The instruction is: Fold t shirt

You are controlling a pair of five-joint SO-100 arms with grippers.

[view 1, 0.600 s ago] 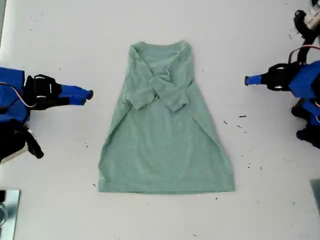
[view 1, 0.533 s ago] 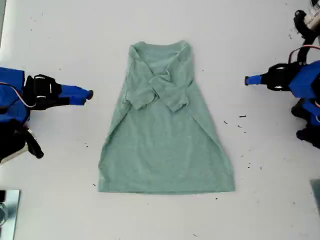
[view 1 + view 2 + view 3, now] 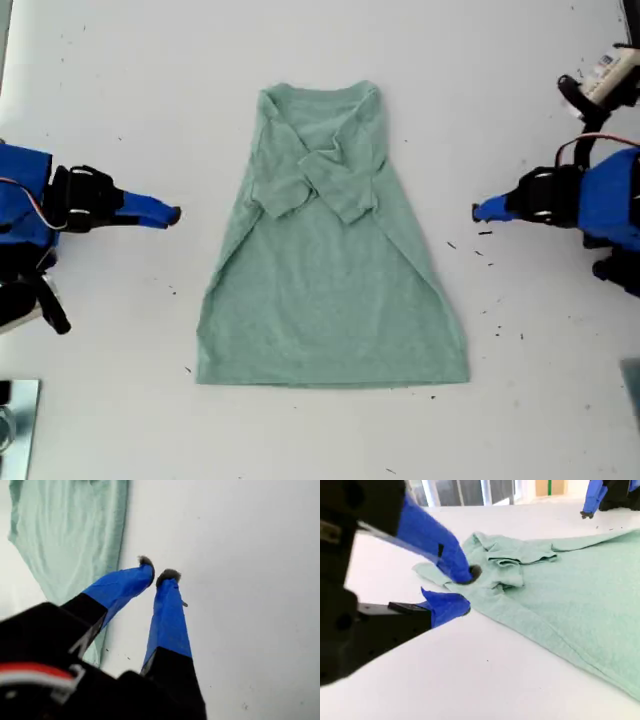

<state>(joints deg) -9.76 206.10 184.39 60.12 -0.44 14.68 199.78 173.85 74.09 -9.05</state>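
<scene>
The t shirt [image 3: 330,245] lies flat mid-desk, both sleeves folded across its chest, hem toward the desk's near edge in the exterior view. My first pincer [image 3: 159,575] hovers beside its side edge, tips slightly parted, holding nothing. My second pincer [image 3: 467,591] sits just off the cloth near the sleeves, partly open and empty. The white desk [image 3: 520,420] carries dark specks.
</scene>
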